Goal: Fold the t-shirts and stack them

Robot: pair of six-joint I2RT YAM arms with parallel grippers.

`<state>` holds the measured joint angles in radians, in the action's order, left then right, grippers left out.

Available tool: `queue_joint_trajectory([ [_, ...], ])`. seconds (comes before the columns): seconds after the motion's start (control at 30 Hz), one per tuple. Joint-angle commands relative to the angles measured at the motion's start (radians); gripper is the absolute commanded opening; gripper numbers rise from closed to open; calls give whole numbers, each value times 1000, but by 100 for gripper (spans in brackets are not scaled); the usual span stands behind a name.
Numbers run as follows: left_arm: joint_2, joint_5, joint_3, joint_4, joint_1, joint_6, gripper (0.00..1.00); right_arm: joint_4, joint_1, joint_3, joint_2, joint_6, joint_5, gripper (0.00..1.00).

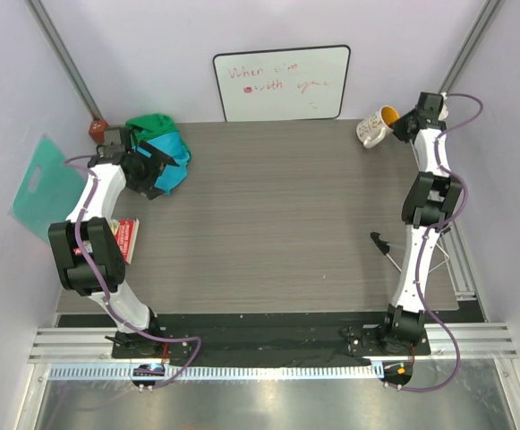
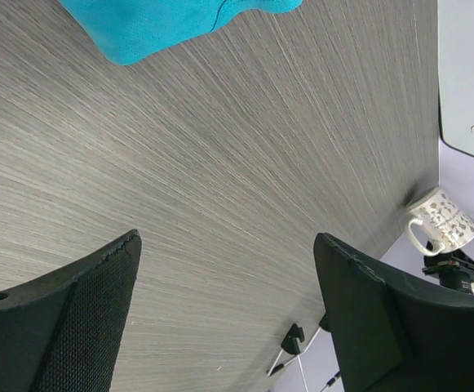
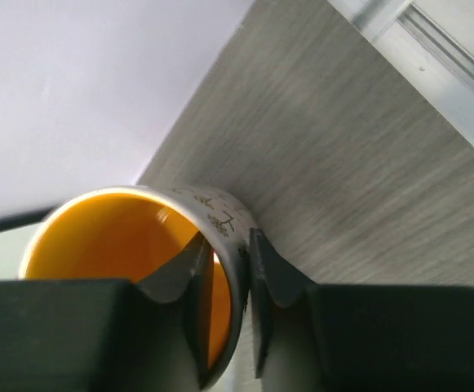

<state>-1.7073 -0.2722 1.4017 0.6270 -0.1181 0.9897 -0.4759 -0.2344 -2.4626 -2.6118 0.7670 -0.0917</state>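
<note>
The t-shirts lie bunched in a heap at the table's back left corner: the turquoise-blue one (image 1: 175,150) in front, the green one (image 1: 153,124) behind it. My left gripper (image 1: 157,167) hovers right at the heap's near side, open and holding nothing. In the left wrist view it (image 2: 227,243) stands wide over bare table, with a corner of the turquoise t-shirt (image 2: 171,20) at the top edge. At the back right my right gripper (image 1: 401,124) is shut on the rim of a white patterned mug (image 3: 114,237), one finger inside its orange interior and one outside.
The mug (image 1: 376,129) is tilted at the table's back right edge. A whiteboard (image 1: 282,82) leans on the back wall. A mint-teal plastic sheet (image 1: 46,186) hangs off the left side, and a red packet (image 1: 126,238) lies by the left arm. A black-tipped stand (image 1: 382,244) is near the right arm.
</note>
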Motion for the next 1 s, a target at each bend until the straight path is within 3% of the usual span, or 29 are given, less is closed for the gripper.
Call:
queue_joint_trajectory([
  [0.0,26,10,-4,-4,5,-2,86,10,12,-7,16,6,-60,15],
  [0.07,23,8,-7,-6,5,1,86,10,10,-12,13,11,-68,3],
  [0.1,23,7,-7,-9,5,1,86,11,13,-9,15,12,-68,1],
  [0.4,9,1,-12,-21,11,4,86,14,69,13,33,-15,-123,1],
  [0.77,-34,-22,-9,-61,63,41,86,54,302,-55,9,28,-190,1],
  [0.97,-44,-42,3,-55,75,14,86,49,357,-65,12,31,-201,1],
])
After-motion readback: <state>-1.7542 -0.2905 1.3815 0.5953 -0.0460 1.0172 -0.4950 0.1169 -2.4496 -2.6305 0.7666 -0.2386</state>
